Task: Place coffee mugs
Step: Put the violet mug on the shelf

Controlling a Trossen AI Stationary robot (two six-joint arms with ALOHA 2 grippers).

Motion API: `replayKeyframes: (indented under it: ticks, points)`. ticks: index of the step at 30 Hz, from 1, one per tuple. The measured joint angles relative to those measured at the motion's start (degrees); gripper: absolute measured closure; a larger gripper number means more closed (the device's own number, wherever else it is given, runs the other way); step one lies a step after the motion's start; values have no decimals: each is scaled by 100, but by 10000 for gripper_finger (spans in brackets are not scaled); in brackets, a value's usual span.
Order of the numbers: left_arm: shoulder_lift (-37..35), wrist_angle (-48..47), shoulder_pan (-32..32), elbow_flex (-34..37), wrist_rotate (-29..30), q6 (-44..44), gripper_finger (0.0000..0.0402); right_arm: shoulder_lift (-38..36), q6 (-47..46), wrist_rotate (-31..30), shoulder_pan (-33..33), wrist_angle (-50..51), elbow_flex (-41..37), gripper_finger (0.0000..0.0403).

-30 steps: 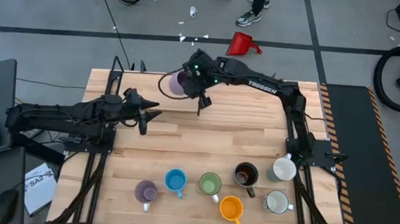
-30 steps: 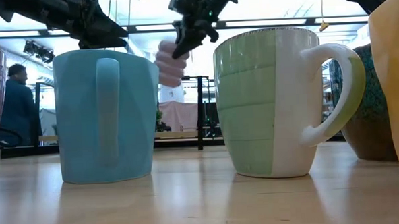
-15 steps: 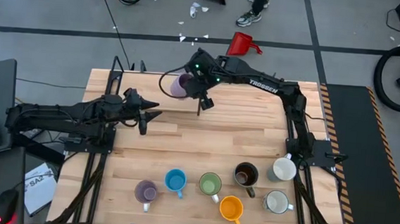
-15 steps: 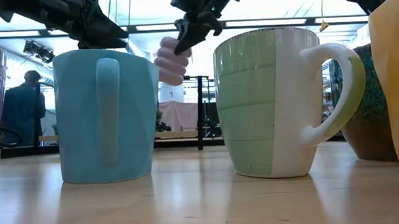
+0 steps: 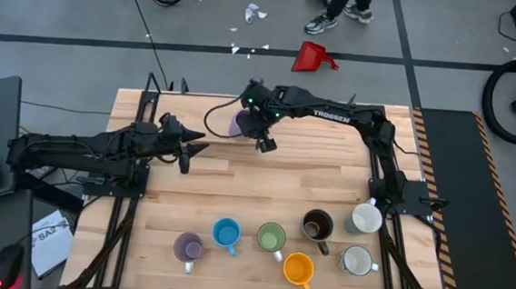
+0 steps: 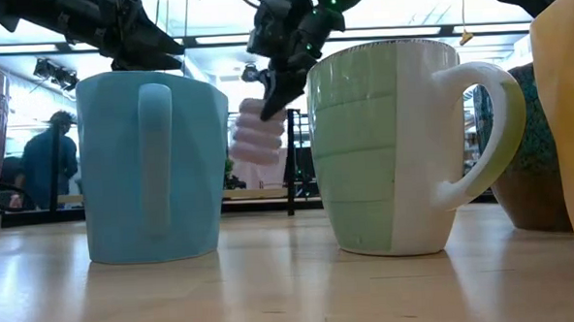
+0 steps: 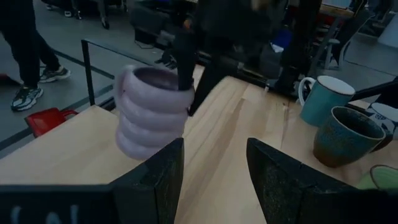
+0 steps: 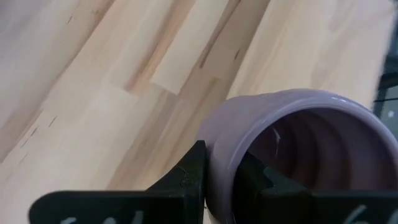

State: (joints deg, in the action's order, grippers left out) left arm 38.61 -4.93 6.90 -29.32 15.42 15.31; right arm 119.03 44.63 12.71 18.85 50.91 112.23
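lilac mug (image 5: 240, 123) is pinched by its rim in right gripper (image 5: 257, 126), held clear of table (image 5: 328, 181) for carrying. left gripper (image 5: 188, 149) is parked apart, released.

You have bare wooden table (image 5: 264, 186) across the whole middle, from the left gripper (image 5: 194, 149) down to the row of mugs. That row blocks the near edge: lilac mug (image 5: 188, 246), blue mug (image 5: 225, 232), green mug (image 5: 271, 237), orange mug (image 5: 297, 269), brown mug (image 5: 316, 225) and two white mugs (image 5: 365, 218), standing close together with narrow gaps. At the far edge the right gripper (image 5: 260, 137), clamped on the rim of a ribbed lilac mug (image 5: 241, 123), bars the way there.
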Motion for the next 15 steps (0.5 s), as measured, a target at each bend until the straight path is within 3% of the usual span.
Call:
replayKeyframes:
  ticks: [10,15]
  points:
    - [-2,101,-2,0,-173,98,221,-5,58,-46,-2,-378,-322,348]
    - [-2,114,-2,2,-173,57,221,2,250,-303,-183,-345,106,348]
